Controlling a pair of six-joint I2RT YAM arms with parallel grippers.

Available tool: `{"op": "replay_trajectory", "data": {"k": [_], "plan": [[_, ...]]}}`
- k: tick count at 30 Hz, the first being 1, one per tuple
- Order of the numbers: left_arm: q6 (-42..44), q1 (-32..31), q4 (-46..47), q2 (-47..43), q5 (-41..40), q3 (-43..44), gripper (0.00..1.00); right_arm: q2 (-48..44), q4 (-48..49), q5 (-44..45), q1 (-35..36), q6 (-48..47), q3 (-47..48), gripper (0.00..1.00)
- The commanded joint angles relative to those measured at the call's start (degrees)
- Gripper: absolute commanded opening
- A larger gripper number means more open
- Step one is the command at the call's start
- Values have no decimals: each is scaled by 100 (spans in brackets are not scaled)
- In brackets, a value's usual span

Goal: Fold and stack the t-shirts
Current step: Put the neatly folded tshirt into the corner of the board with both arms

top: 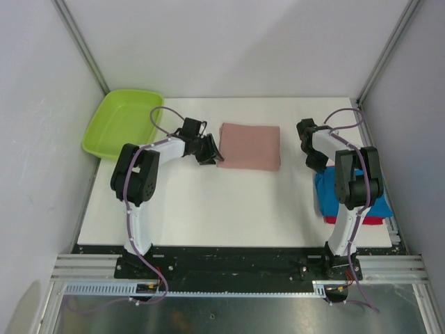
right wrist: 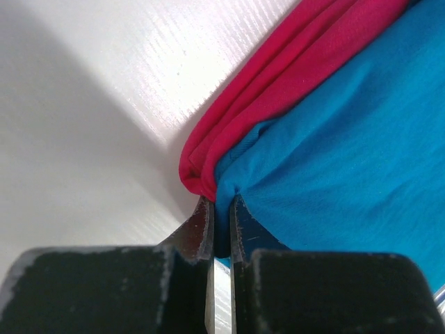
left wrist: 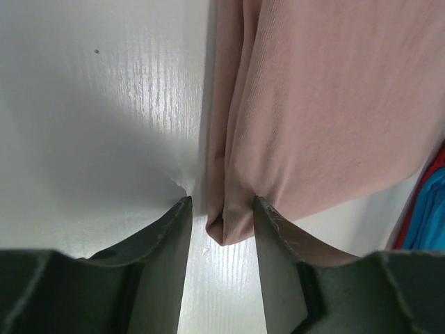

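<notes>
A folded dusty pink t-shirt lies flat at the table's middle back. My left gripper sits at its near-left corner. In the left wrist view the pink t-shirt pokes its folded corner between the parted fingers of the left gripper, touching the right finger with a gap to the left one. At the right edge a blue t-shirt lies folded on a red t-shirt. My right gripper is shut on the corner of the blue t-shirt, with the red t-shirt just beside the pinch.
A lime-green plastic tub leans at the back left corner. White walls and metal frame posts close in the table on three sides. The blue and red pile overhangs the table's right edge.
</notes>
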Motion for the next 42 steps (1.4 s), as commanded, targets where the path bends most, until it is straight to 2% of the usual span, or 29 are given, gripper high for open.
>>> {"op": "replay_trajectory", "data": {"k": [1,5,9,11,18,30,42], "plan": [[-41,-115,5,-112,100,-142,44,-195,288,-184,63,18,111,0],[-159,-181,11,-57,-132,-149,33,-186,349,-301,69,-4,140,0],[-377,-187,10,-119,-473,-209,8,-182,343,-370,81,-17,212,0],[-505,-183,2,-282,-748,-327,2,-171,328,-422,84,-4,276,0],[-722,4,-15,-1100,-1438,-1038,0,-96,189,-645,170,216,756,0],[-508,602,-291,-2157,-1745,-2373,0,481,-30,-958,585,637,1805,0],[-228,1088,-538,-2839,-1767,-2961,0,1233,-110,-1435,712,1314,2986,0]]}}
